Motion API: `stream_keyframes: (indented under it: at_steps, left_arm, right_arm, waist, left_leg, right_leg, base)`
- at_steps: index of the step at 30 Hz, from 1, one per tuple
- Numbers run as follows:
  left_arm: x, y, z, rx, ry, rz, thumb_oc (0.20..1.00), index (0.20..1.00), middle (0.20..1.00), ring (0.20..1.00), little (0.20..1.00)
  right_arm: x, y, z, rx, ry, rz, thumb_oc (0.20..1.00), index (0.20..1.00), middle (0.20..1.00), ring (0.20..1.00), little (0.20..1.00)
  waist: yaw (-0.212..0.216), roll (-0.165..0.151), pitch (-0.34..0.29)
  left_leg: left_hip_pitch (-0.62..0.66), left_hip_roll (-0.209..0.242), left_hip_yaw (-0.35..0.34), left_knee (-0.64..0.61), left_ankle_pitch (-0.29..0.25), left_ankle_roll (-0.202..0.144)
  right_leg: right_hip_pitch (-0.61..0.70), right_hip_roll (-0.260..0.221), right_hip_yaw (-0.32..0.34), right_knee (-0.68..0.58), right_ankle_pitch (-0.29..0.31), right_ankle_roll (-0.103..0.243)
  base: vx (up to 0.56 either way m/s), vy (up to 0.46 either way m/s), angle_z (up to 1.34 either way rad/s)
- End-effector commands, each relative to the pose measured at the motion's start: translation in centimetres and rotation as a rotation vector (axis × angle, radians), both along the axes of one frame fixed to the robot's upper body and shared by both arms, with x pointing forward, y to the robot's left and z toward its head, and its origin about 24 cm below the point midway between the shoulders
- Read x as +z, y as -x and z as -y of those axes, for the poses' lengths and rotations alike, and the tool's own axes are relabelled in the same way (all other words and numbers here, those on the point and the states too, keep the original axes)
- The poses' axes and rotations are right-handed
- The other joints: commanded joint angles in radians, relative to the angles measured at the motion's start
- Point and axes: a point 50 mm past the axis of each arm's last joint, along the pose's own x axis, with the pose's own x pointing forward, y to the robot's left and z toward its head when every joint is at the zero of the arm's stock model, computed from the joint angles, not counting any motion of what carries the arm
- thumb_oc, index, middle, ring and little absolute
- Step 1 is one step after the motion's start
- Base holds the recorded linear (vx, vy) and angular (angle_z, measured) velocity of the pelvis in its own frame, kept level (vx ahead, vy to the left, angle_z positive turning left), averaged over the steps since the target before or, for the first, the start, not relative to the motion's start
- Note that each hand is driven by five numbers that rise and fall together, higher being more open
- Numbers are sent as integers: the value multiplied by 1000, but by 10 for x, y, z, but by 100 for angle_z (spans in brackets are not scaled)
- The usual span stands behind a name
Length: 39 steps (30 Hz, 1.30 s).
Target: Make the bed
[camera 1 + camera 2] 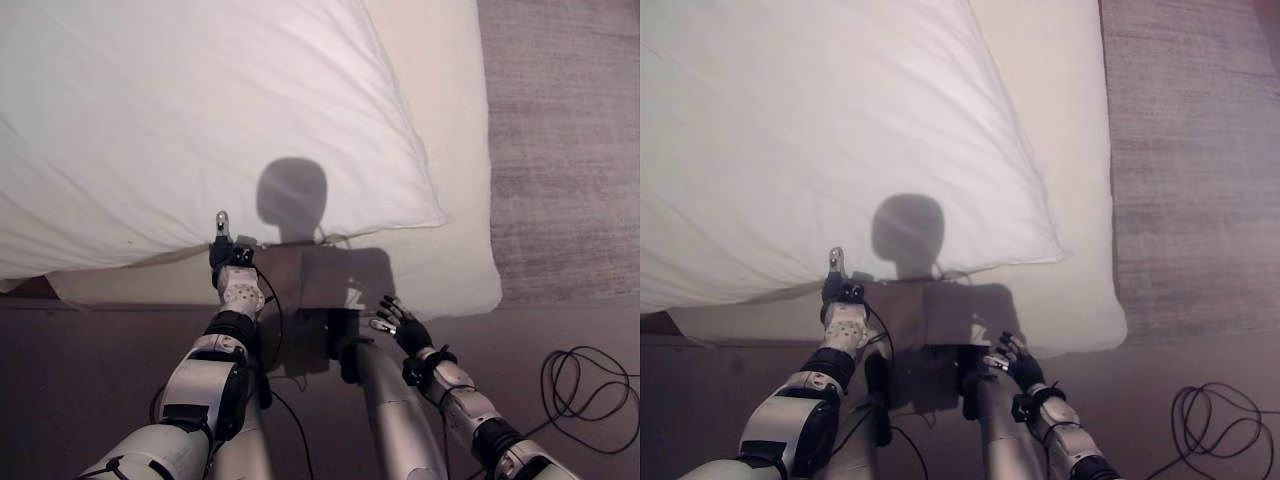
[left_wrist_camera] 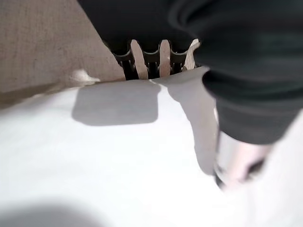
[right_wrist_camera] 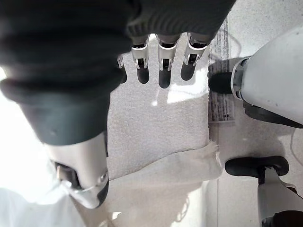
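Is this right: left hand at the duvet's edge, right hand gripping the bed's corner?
Not quite. The right hand hangs free below the bed's corner, fingers relaxed, gripping nothing, as the left eye view shows. The left hand is at the duvet's edge.

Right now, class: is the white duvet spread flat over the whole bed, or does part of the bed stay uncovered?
Part uncovered. The white duvet ends in a corner, leaving a cream sheet bare along the right side and near edge.

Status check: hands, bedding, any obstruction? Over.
Left hand at white duvet edge, fingers tucked under, grip unclear. Right hand open, low beside cream mattress. No obstruction seen.
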Motion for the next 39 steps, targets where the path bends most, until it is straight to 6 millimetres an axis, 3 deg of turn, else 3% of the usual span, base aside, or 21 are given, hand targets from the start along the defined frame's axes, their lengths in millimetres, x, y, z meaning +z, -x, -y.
stream_keyframes:
  at_steps: [1, 7, 15, 23, 24, 25, 30, 39]
  left_arm:
    - [41, -10, -7, 39, -63, 158, 200, 200, 200, 200, 200]
    - [37, -8, 5, -1, -68, 168, 200, 200, 200, 200, 200]
    - [34, 1, 29, -95, -43, 263, 200, 200, 200, 200, 200]
    - [42, 17, 60, -203, 0, 396, 200, 200, 200, 200, 200]
    - [43, 19, 69, -228, 24, 407, 200, 200, 200, 200, 200]
    - [43, 19, 69, -228, 23, 407, 200, 200, 200, 200, 200]
    - [61, 27, 102, -309, 85, 502, 200, 200, 200, 200, 200]
    - [81, 44, 126, -407, 95, 611, 200, 200, 200, 200, 200]
  right_arm:
    - [4, 5, -4, -2, -27, 48, 1000, 1000, 1000, 1000, 1000]
    - [5, 4, -9, -4, -49, 51, 1000, 1000, 1000, 1000, 1000]
    - [15, -4, -27, -54, -284, 48, 1000, 1000, 1000, 1000, 1000]
    - [39, -22, -66, -24, -563, 56, 1000, 1000, 1000, 1000, 1000]
    - [42, -25, -80, 14, -625, 31, 1000, 1000, 1000, 1000, 1000]
    - [42, -25, -80, 14, -625, 31, 1000, 1000, 1000, 1000, 1000]
    - [66, -40, -118, 88, -797, -9, 1000, 1000, 1000, 1000, 1000]
    - [102, -43, -152, 220, -1038, -43, 1000, 1000, 1000, 1000, 1000]
  waist:
    - [-2, 33, -55]
    - [8, 42, -50]
    - [29, 52, -42]
    - [74, 70, -9]
    - [85, 73, 1]
    - [85, 73, 2]
    - [123, 94, 30]
    - [164, 109, 51]
  left_leg:
    - [-87, -45, 31, 58, -14, 68]
    - [-81, -48, 35, 57, -14, 73]
    - [-57, -61, 36, 37, -8, 82]
    - [-11, -90, 26, -2, 5, 96]
    - [-3, -97, 23, -7, 6, 98]
    - [-2, -97, 23, -7, 7, 98]
    - [10, -119, 3, -23, 16, 104]
    - [22, -137, -22, -24, -3, 102]
  right_leg:
    - [26, 33, 25, -140, 138, 48]
    - [29, 31, 27, -136, 138, 48]
    - [48, 30, 29, -151, 148, 50]
    - [93, 24, 30, -181, 157, 54]
    - [99, 22, 29, -180, 156, 55]
    - [100, 22, 29, -180, 156, 55]
    - [111, 11, 15, -177, 152, 55]
    - [115, 4, 12, -152, 124, 62]
  base:
    - [0, 0, 0]
    - [0, 0, 0]
    - [0, 0, 0]
    - [3, 9, 4]
    - [5, 14, 3]
    - [6, 18, 5]
    - [2, 13, 12]
    - [24, 3, 11]
